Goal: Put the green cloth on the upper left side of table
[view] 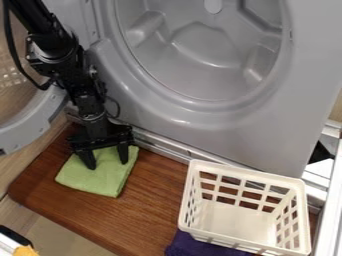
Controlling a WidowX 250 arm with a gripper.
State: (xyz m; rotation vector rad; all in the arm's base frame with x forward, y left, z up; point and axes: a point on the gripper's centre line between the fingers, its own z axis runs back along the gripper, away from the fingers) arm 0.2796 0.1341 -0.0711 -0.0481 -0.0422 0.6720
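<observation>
Hangs from the upper left with the claw spread wide, pointing down at the green cloth, spread flat on the upper left part of the wooden desk. Has a white basket at the right, a purple cloth partly hidden by it, and a grey machine behind

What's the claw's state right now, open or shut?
Claw: open, its fingers spread apart at the cloth, with nothing pinched between them that I can see.
</observation>
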